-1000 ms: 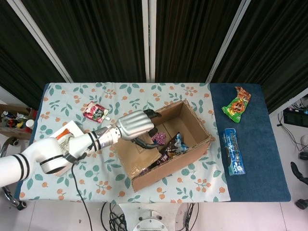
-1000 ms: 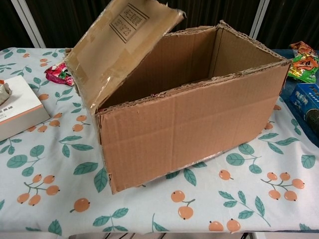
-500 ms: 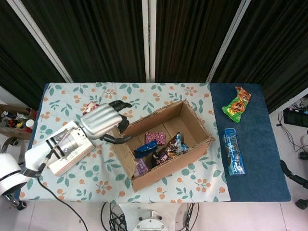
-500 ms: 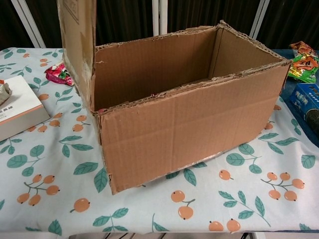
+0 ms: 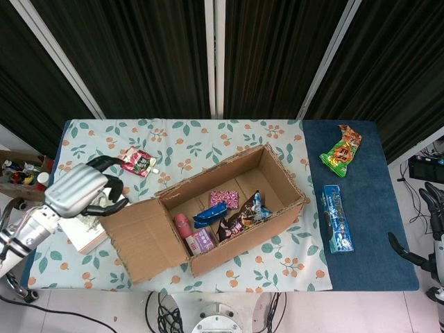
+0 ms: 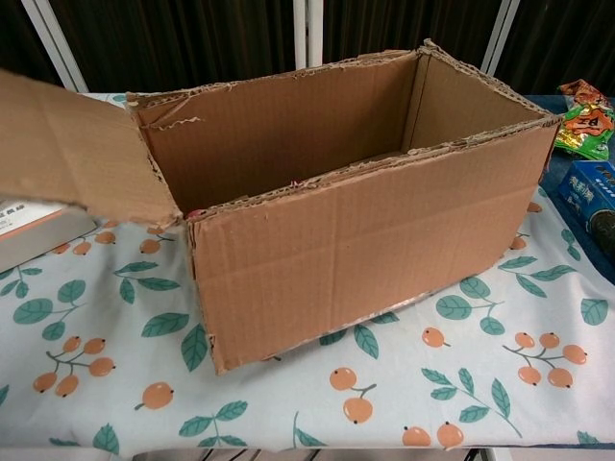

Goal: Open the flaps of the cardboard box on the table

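Observation:
The cardboard box stands open-topped in the middle of the table, with several snack packets inside. Its left end flap is folded outward and lies almost flat to the left. My left hand hovers just past the flap's outer corner, fingers curved and apart, holding nothing. My right hand shows only at the far right edge of the head view, off the table, fingers spread. The chest view shows neither hand.
A white carton lies under my left hand beside the flap. A red pouch lies behind it. On the blue cloth at the right lie an orange-green snack bag and a blue packet.
The left flap swung from closing over the box, through upright, down outward to the left. My left hand drew back leftward with it. My right hand came into view at the right edge.

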Controlling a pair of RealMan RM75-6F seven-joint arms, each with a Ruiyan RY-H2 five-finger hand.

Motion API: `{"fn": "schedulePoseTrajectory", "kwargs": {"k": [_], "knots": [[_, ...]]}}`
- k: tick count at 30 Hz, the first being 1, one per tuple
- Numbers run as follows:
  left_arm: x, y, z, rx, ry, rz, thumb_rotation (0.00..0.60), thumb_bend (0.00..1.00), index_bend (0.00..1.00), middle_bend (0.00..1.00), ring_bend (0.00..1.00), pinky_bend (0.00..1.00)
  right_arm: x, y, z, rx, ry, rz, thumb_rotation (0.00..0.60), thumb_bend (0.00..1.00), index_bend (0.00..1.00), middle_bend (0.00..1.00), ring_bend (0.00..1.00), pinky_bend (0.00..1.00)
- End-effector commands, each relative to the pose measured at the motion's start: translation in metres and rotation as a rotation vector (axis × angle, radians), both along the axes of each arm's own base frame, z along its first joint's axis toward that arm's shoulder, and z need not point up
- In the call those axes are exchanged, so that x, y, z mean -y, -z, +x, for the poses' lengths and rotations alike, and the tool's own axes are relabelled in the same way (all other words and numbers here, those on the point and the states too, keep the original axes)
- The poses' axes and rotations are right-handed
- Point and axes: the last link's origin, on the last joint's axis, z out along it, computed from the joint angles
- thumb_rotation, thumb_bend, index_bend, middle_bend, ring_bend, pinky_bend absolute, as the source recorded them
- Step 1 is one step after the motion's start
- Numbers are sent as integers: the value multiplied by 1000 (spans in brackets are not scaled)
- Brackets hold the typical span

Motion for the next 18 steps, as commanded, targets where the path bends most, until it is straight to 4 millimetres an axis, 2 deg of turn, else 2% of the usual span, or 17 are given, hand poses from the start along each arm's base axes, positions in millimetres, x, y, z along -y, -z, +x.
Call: {"fn": "schedulePoseTrajectory", "kwargs": {"k": [1, 3, 5, 6, 7, 8, 10, 11, 12, 14, 18], "knots": [[20, -14, -53, 61, -108, 102, 0, 184, 504, 569, 157, 154, -2, 1, -3, -4, 8, 3, 600, 176, 0, 0, 0, 0], [30, -18, -76, 106, -162, 160, 0, 131, 458, 557, 157, 154, -4, 1, -5, -6, 16, 5, 600, 176, 0, 0, 0, 0], [43, -23, -104, 132, -225, 242, 0, 110, 400, 499, 155, 153, -7, 1, -9, -16, 31, 10, 600, 176, 0, 0, 0, 0], [49, -23, -115, 128, -245, 280, 1, 104, 340, 409, 143, 154, -9, 1, -12, -31, 45, 13, 600, 176, 0, 0, 0, 0], [58, -23, -127, 110, -258, 333, 17, 103, 256, 279, 124, 155, -11, 2, -16, -65, 71, 20, 600, 176, 0, 0, 0, 0], [65, -22, -135, 93, -261, 367, 34, 103, 221, 226, 114, 156, -14, 2, -21, -104, 98, 28, 600, 176, 0, 0, 0, 0], [81, -16, -153, 39, -265, 424, 150, 105, 111, 93, 80, 158, -20, 4, -32, -234, 182, 41, 600, 176, 0, 0, 0, 0], [88, -13, -159, 10, -273, 435, 189, 106, 84, 73, 69, 158, -23, 5, -37, -291, 223, 46, 600, 176, 0, 0, 0, 0], [94, -9, -165, -21, -282, 440, 197, 107, 71, 66, 64, 158, -26, 7, -41, -341, 263, 50, 600, 176, 0, 0, 0, 0], [105, -2, -176, -77, -298, 440, 201, 107, 56, 66, 57, 157, -32, 11, -49, -407, 341, 62, 600, 176, 0, 0, 0, 0], [121, 10, -188, -172, -276, 442, 205, 105, 53, 66, 42, 156, -39, 16, -58, -430, 402, 64, 600, 176, 0, 0, 0, 0]]}}
